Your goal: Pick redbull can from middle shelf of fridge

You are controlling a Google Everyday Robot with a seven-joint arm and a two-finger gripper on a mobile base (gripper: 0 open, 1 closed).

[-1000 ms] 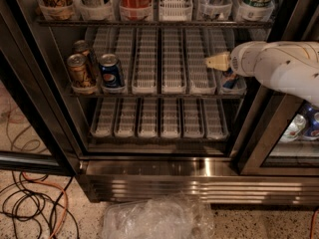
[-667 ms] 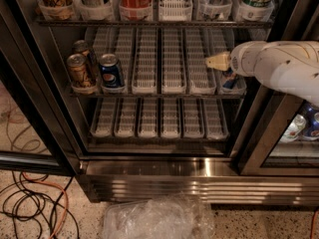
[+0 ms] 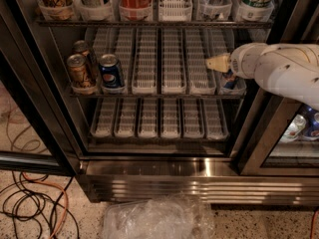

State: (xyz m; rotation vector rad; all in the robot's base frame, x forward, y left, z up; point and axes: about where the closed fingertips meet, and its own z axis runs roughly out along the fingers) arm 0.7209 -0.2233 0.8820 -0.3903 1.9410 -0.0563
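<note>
The fridge point(image 3: 159, 179) stands open in front of me. Its middle shelf point(image 3: 172, 63) holds white lattice can lanes. My gripper point(image 3: 216, 62) reaches in from the right over the rightmost lanes, on a white arm. Just below and behind it, a small blue and silver piece of the redbull can point(image 3: 229, 80) shows in the far right lane. Most of the can is hidden by the gripper and arm.
A blue Pepsi can point(image 3: 110, 71) and two gold-brown cans point(image 3: 79, 73) stand at the shelf's left end. Cans stand on the top shelf point(image 3: 149, 23). The lower shelf point(image 3: 159, 118) has white lanes. Crumpled clear plastic point(image 3: 154, 218) and cables point(image 3: 30, 203) lie on the floor.
</note>
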